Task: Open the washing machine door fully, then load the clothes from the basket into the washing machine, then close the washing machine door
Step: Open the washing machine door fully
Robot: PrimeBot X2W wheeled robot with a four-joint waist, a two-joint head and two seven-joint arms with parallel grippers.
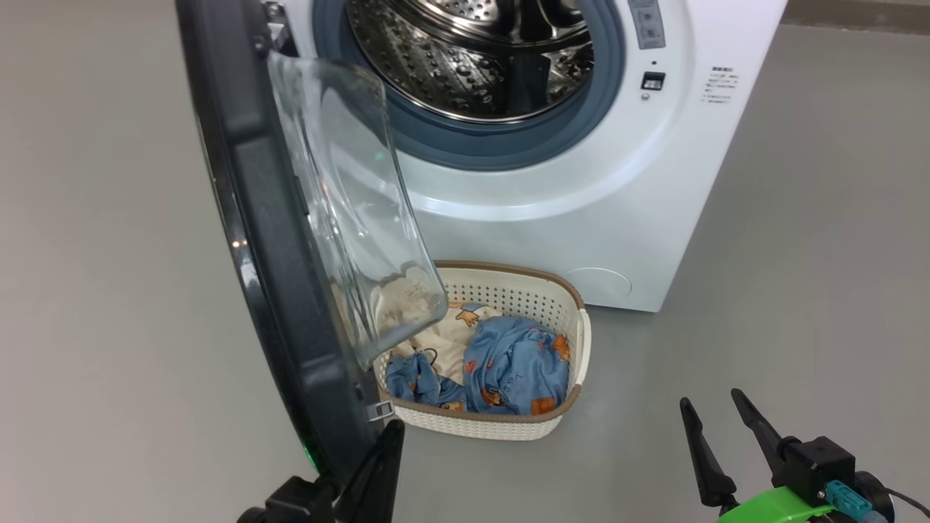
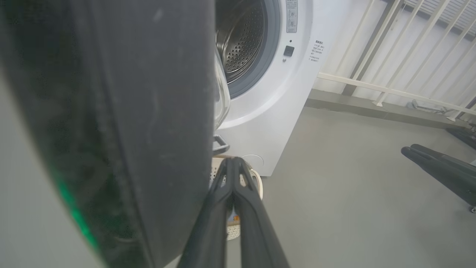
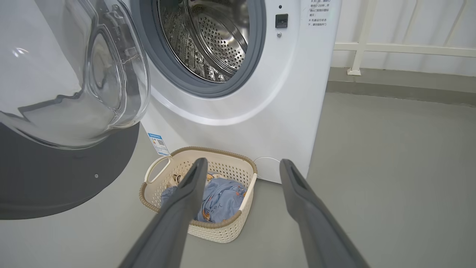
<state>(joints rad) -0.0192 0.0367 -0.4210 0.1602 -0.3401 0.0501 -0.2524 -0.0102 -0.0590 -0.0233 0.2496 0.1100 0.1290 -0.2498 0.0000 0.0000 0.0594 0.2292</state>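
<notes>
One of the three steps looks largely done: the washing machine door (image 1: 276, 240) stands swung well out from the washing machine (image 1: 581, 218). It runs down the left of the head view, from the top edge to the lower left, nearly edge-on. Whether it has reached its full swing cannot be told. Loading has not begun. The clothes (image 1: 516, 363) lie in the basket (image 1: 479, 425) at the lower middle of the frame, on the floor (image 1: 799, 290) just in front of the machine. The drum (image 1: 465, 65) at the top centre shows no fabric. Closing the door comes last.

The door is a broad round disc, dark and glossy, with a thick clear glass bowl (image 1: 341, 189) bulging from its inner face. The drum is polished, perforated steel, framed by a grey-blue rubber ring (image 1: 508, 149) in a smooth white cabinet. The basket is rounded cream plastic with pierced walls and a brown woven-look rim. The clothes are soft and crumpled, blue with orange print over a cream piece.

At the bottom left, the left tool (image 1: 392, 436) has its fingers clenched together on nothing. It sits just beside the door's lower edge, though contact cannot be told. At the lower right, the right tool (image 1: 712, 401) is released, fingers spread and empty, well apart from the basket.
</notes>
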